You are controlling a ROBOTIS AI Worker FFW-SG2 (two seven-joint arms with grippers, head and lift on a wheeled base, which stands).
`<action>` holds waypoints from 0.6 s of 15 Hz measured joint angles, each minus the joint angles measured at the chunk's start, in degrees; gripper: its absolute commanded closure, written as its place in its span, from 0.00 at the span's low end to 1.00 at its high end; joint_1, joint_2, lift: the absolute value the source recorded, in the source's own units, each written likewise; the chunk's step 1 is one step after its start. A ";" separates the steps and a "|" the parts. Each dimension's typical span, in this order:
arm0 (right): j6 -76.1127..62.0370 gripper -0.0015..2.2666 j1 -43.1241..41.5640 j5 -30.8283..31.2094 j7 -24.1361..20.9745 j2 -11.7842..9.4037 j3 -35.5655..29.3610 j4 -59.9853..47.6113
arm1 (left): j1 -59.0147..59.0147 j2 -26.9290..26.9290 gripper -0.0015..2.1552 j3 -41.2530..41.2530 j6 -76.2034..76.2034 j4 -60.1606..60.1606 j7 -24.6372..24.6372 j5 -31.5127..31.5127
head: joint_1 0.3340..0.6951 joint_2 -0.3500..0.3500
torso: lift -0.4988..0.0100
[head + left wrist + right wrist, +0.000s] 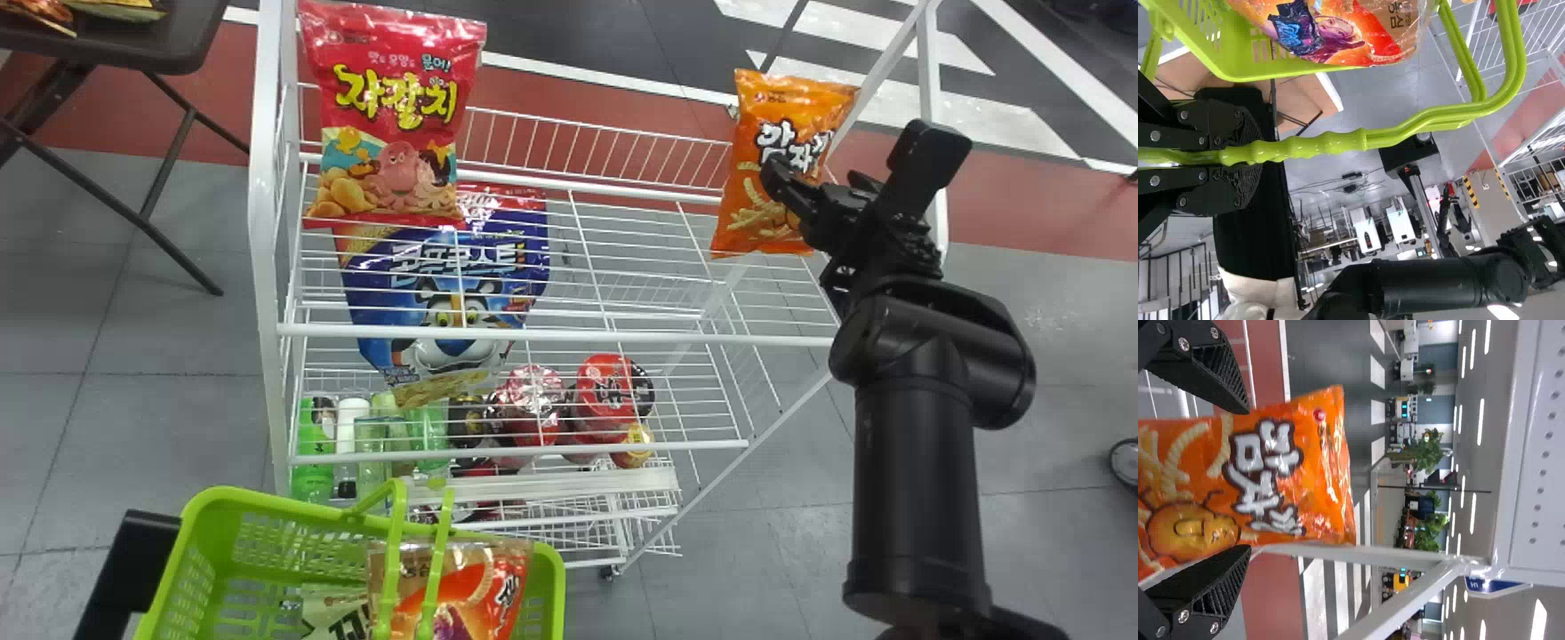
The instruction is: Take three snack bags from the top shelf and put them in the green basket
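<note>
Partly hidden | orange bag (pixel 752 213) behind right gripper (pixel 813 184) | basket (pixel 267 504) cropped

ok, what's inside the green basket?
In the green basket: an orange-and-brown snack bag and part of a pale green bag. Whatever lies beneath those two is covered, can't tell.

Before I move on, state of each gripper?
Left gripper: closed on the green basket handle.
Right gripper: open, at the orange snack bag.

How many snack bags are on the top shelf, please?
2: a red bag at the left end of the shelf and an orange bag near the right. Others may hide behind them.
</note>
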 measured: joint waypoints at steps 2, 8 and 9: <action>-2.26 0.04 -2.07 0.17 1.04 -2.11 0.31 5.25 | -0.89 -0.11 0.93 -0.34 0.00 0.89 0.09 0.08 | 1.00 0.00 | 0.89; -8.20 0.04 -7.08 0.13 8.23 -5.63 1.17 17.28 | -3.32 -0.61 0.93 -2.14 0.00 3.62 0.63 -0.05 | 1.00 0.00 | 0.89; -8.74 0.04 -7.88 0.22 9.43 -5.95 1.42 19.05 | -3.47 -0.59 0.93 -2.27 0.00 3.79 0.63 -0.06 | 1.00 0.00 | 0.89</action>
